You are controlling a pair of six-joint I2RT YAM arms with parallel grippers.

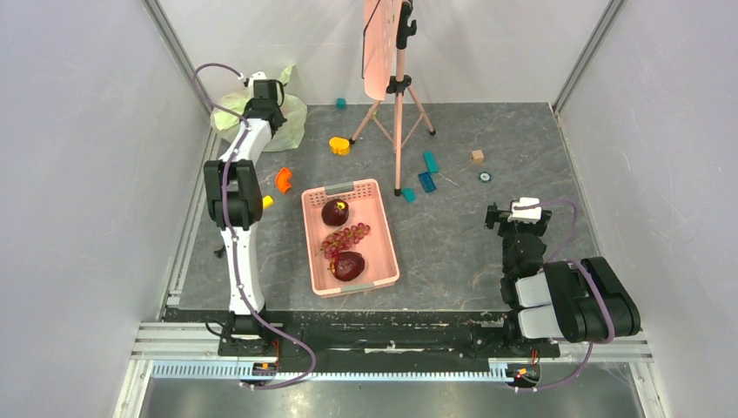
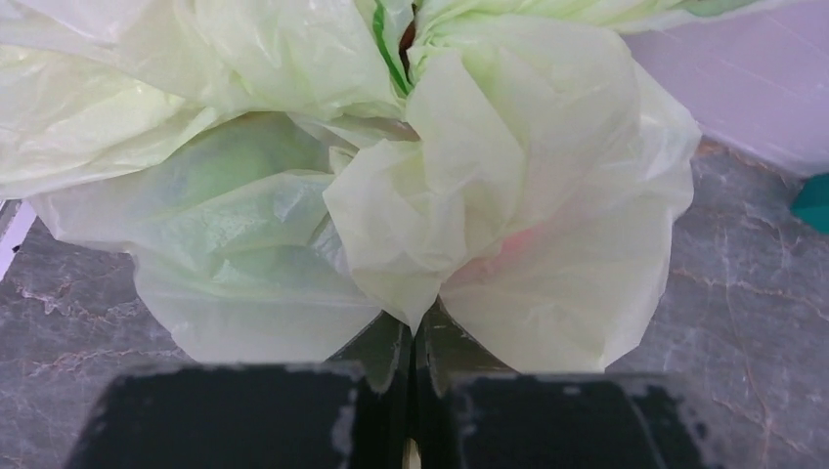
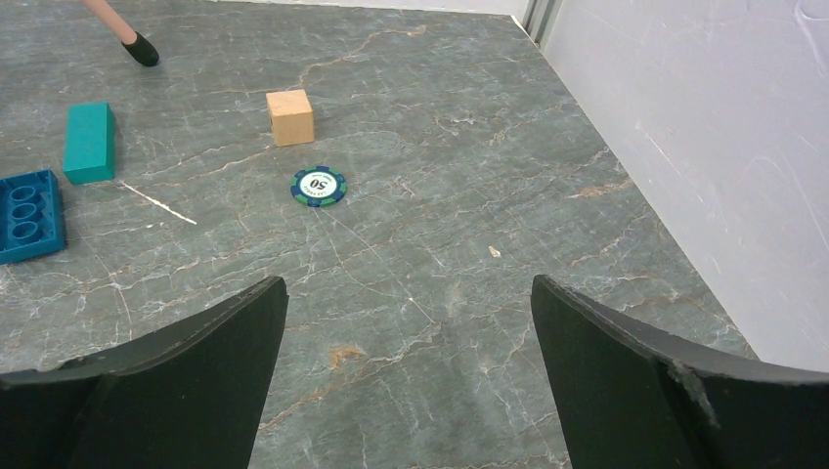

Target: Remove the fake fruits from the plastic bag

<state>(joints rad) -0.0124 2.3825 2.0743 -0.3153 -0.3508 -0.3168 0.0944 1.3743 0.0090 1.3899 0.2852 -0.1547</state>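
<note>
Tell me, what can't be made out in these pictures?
- Contents of the plastic bag: left wrist view, crinkled film shows only green and reddish tints.
- Bag's middle: top view, left arm covers it.
- Pink panel on the tripod: top view, upper edge cuts it.

The left arm (image 1: 237,261) and the right arm (image 1: 557,300) are each built from white link housings and black joint modules. A lilac cable (image 1: 228,187) runs along each arm's links. The matte black gripper fingers (image 3: 196,381) have chipped, pale-worn edges.

"50" – upside down – on the blue-green poker chip (image 3: 318,186)
</note>
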